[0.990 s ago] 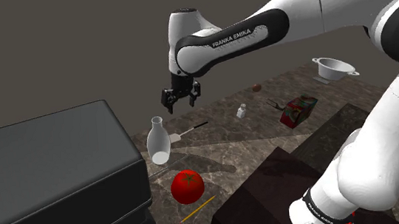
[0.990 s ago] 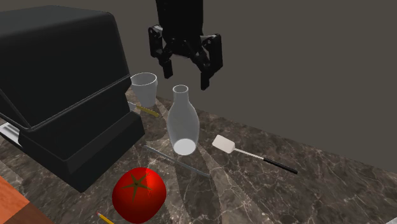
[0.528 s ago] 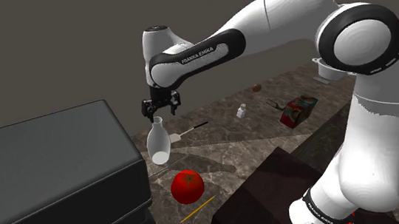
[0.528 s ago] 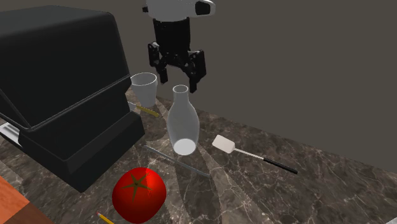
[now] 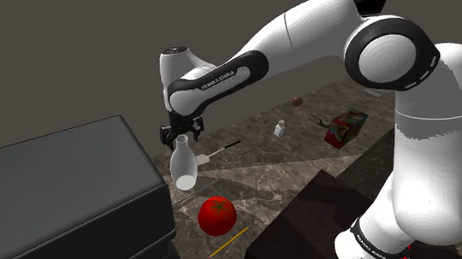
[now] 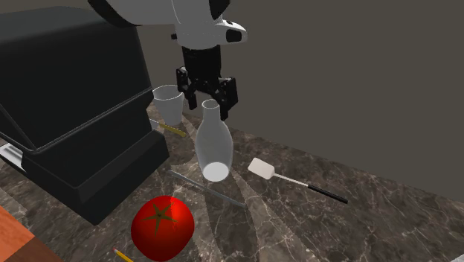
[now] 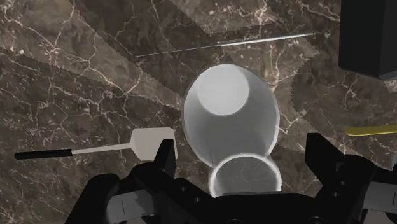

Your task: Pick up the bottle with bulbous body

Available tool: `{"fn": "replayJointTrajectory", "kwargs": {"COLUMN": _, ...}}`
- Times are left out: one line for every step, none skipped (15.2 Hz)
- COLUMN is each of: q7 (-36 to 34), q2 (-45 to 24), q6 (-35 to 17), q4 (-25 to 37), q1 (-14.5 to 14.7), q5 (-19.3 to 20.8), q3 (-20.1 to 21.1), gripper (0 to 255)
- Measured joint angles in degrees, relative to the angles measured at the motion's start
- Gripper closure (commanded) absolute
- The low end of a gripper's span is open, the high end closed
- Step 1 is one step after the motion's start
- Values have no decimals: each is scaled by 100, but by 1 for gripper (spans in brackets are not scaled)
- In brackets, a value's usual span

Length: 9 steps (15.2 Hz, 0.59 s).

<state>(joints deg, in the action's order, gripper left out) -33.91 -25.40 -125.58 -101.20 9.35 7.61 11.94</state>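
My gripper poised at the mouth of the clear bottle.
Fingers stand wide apart, flanking its neck without touching, holding nothing.

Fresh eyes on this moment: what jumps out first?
The open gripper hangs right over the clear bottle, with a finger on either side of its neck and neither touching. In the second exterior view, a bright red tomato sits on the counter nearer the camera, and a big black box stands at that view's left.
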Motion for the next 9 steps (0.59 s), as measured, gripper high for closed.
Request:
{"fn": "replayJointTrajectory", "kwargs": {"q7": -12, "q2": -28, "q6": -48, "q4": -21, "q1": 6, "q5": 10, "q3": -3, "gripper": 0}}
{"fn": "replayJointTrajectory", "kwargs": {"q7": -15, "q2": -45, "q6": -64, "q4": -20, "q1": 9, "q5": 14, "q3": -5, "gripper": 255}}
{"fn": "replayJointTrajectory", "kwargs": {"q7": -17, "q2": -55, "q6": -71, "q4": -17, "q1": 11, "q5": 16, "q3": -6, "gripper": 255}}
{"fn": "replayJointTrajectory", "kwargs": {"q7": -18, "q2": -57, "q6": -75, "q4": -15, "q1": 11, "q5": 18, "q3": -7, "gripper": 255}}
{"fn": "replayJointTrajectory", "kwargs": {"q7": -19, "q2": -58, "q6": -77, "q4": -12, "q1": 11, "q5": 19, "q3": -8, "gripper": 255}}
{"fn": "replayJointTrajectory", "kwargs": {"q7": -19, "q2": -59, "q6": -78, "q4": -10, "q1": 11, "q5": 20, "q3": -8, "gripper": 255}}
{"fn": "replayJointTrajectory", "kwargs": {"q7": -19, "q2": -59, "q6": -79, "q4": -9, "q1": 11, "q5": 20, "q3": -8, "gripper": 255}}
{"fn": "replayJointTrajectory", "kwargs": {"q7": -19, "q2": -59, "q6": -81, "q4": -10, "q1": 11, "q5": 20, "q3": -8, "gripper": 255}}
{"fn": "replayJointTrajectory", "kwargs": {"q7": -19, "q2": -59, "q6": -81, "q4": -11, "q1": 11, "q5": 19, "q3": -8, "gripper": 255}}
